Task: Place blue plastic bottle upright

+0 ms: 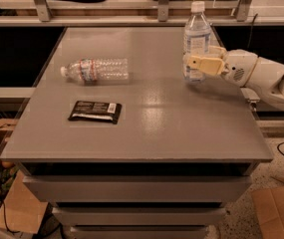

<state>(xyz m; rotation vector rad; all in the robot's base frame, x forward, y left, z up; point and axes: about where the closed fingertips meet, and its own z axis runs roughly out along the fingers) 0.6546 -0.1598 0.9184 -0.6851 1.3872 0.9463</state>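
Note:
The blue plastic bottle [197,36] stands upright on the far right part of the grey table [151,128]. It is clear, with a white cap and a pale label. My gripper [198,63] reaches in from the right and is shut on the bottle's lower half. The near yellow finger [204,64] lies across the front of the bottle. The bottle's base is at or just above the table top; I cannot tell which.
A ribbed clear bottle [94,69] with a red-blue band lies on its side at the left rear. A dark flat packet [94,111] lies in front of it. A rail with posts [162,4] runs behind the table. Cardboard boxes [276,214] stand on the floor.

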